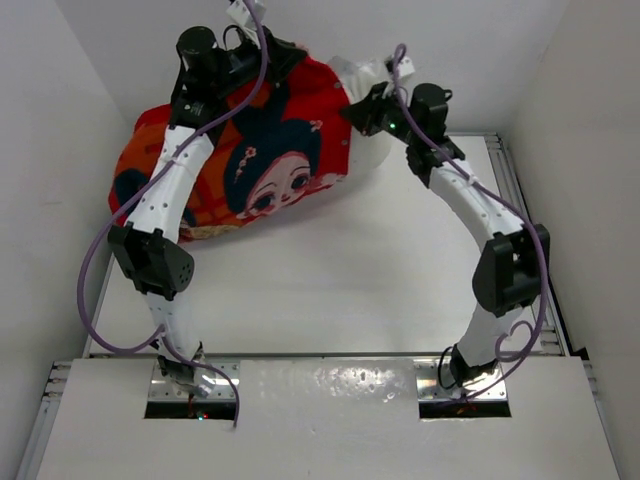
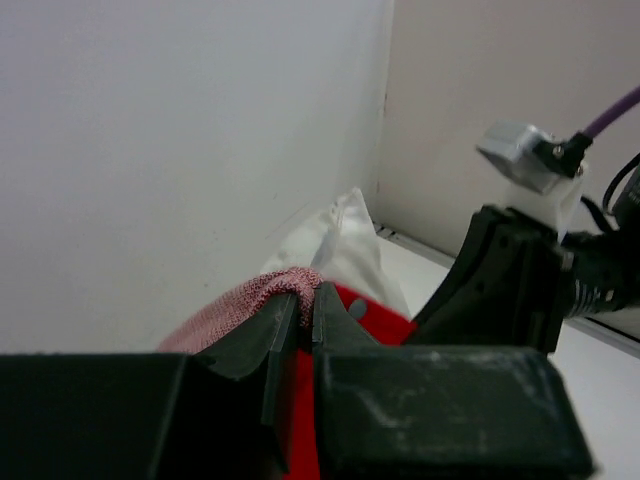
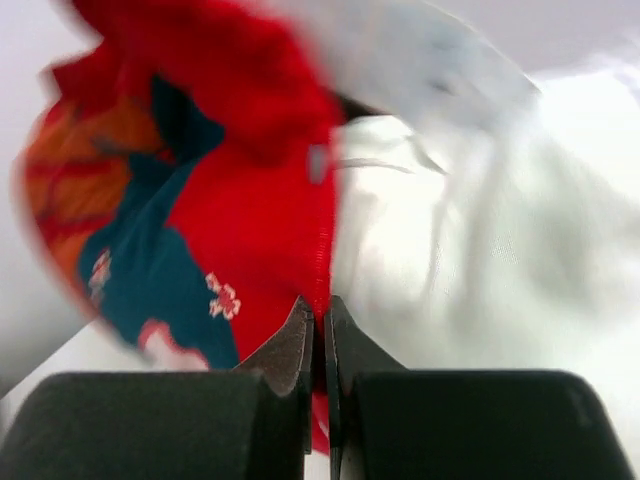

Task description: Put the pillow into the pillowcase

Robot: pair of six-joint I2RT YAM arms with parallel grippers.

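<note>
Pillowcase is held up off the table at the far left, cartoon face up and bulging. Pillow sits mostly inside it, with a white end poking out of the open mouth on the right side near the back. Both arms reach to that mouth. Left hand is clamped on the upper edge of the opening, fingers pressed together over a fold where the dull pink reverse shows. Right hand is pinched tight on the red hem at the other side of the mouth, with bare white pillow just beside the fingers on the right. The right wrist view is blurred, so the fabric detail is soft.
</note>
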